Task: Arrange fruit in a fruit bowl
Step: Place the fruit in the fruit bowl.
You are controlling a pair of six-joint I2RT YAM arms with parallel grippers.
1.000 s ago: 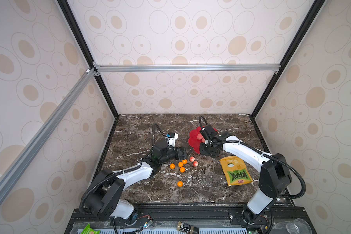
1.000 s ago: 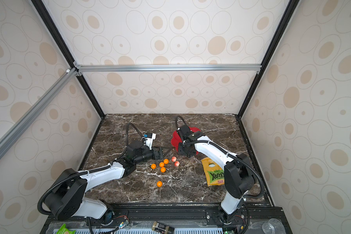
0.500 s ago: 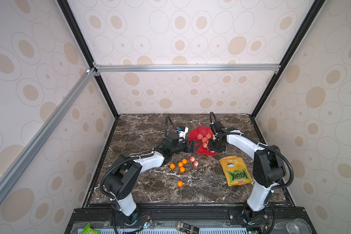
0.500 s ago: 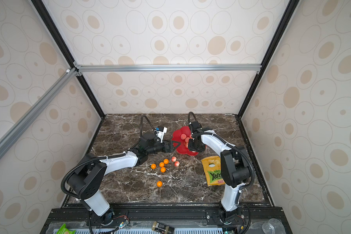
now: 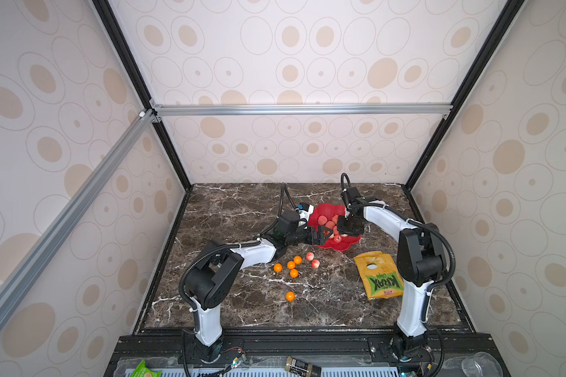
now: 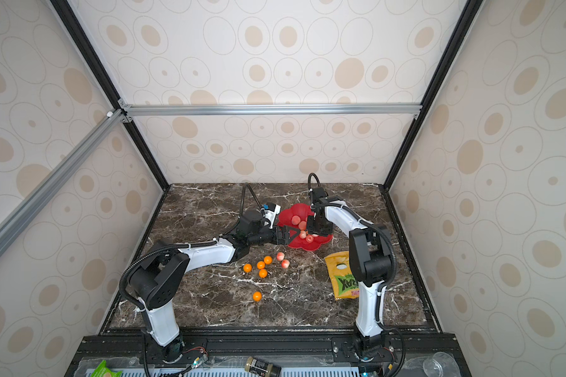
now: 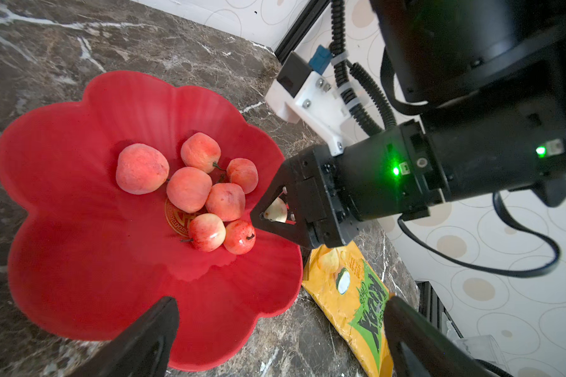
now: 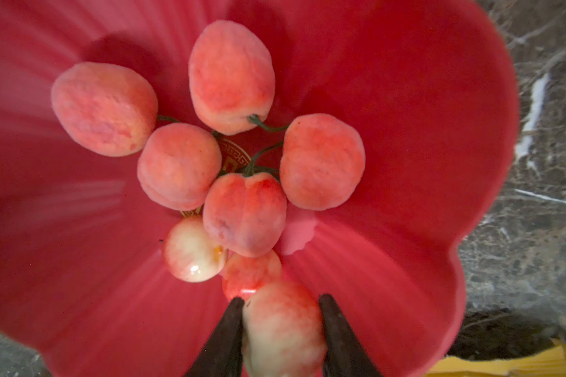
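in a top view the red bowl (image 5: 342, 247) is hemmed in: left gripper (image 5: 324, 233) at its left rim, right gripper (image 5: 342, 232) with a peach (image 8: 281, 329) over its right half, peaches (image 5: 328, 223) crowding its centre. tangerines (image 5: 291, 265) and loose peaches (image 5: 309, 256) lie just below, krax bag (image 5: 378, 277) lower right; open marble (image 5: 236, 212) upper left

Pink fruits (image 7: 190, 189) in red bowl (image 7: 79, 261)

Glossy plastic bowl (image 7: 79, 254), marble tabletop (image 7: 144, 39)
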